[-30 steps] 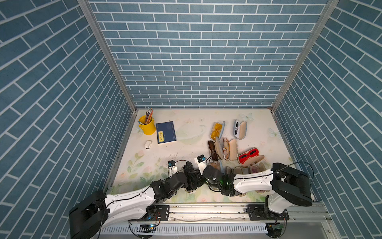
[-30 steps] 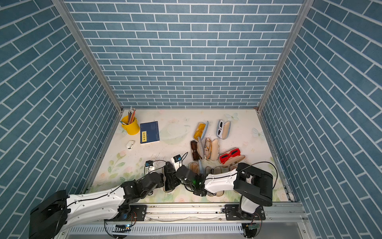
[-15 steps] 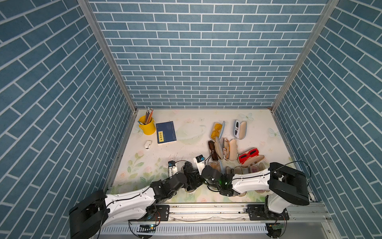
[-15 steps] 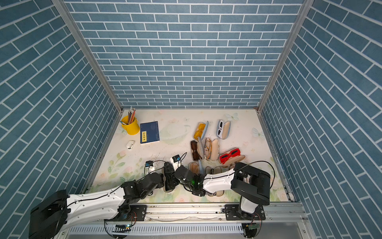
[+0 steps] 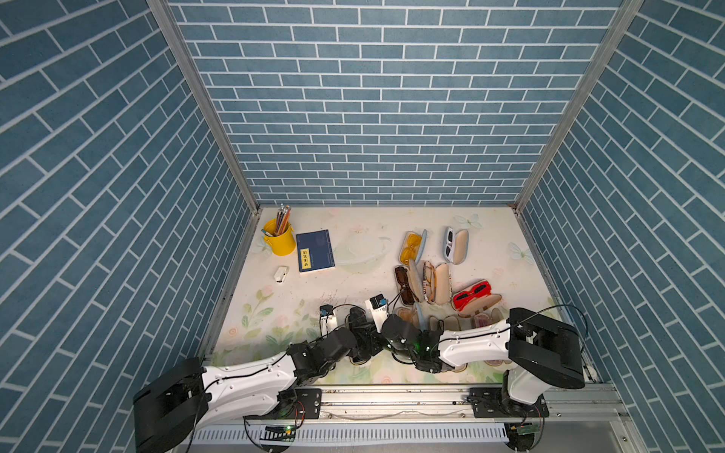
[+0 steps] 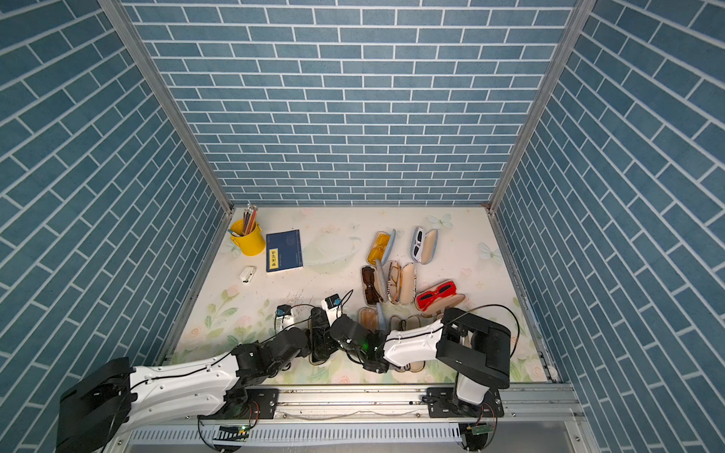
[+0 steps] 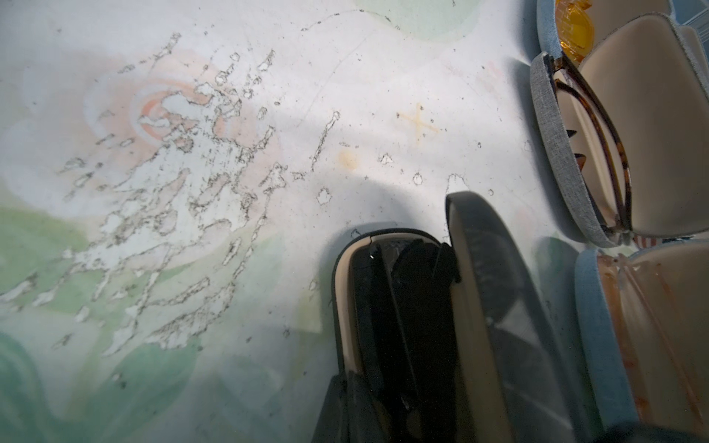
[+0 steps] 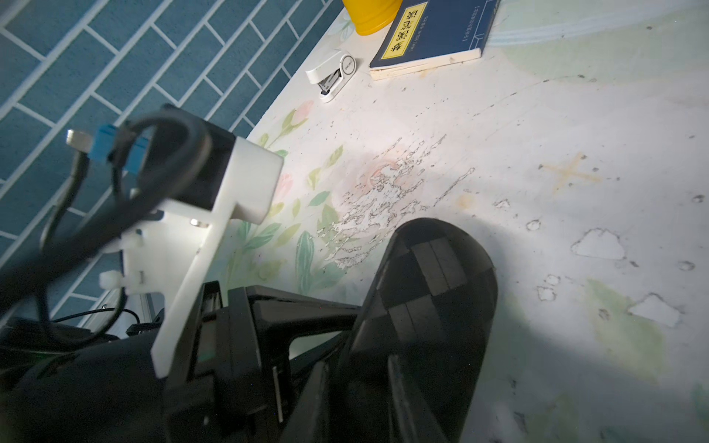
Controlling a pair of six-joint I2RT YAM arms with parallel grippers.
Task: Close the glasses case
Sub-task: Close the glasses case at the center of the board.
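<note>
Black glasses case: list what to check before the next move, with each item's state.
1. Lid of the black checkered hard glasses case shut: not ok, it stands half raised.
2. Black glasses lying inside the base: ok.
3. Left fingers holding the base's end: cannot tell; they are shut there.
4. Right fingers gripping the lid: cannot tell.
5. Grey fabric case and light blue case apart from the lid: ok.
</note>
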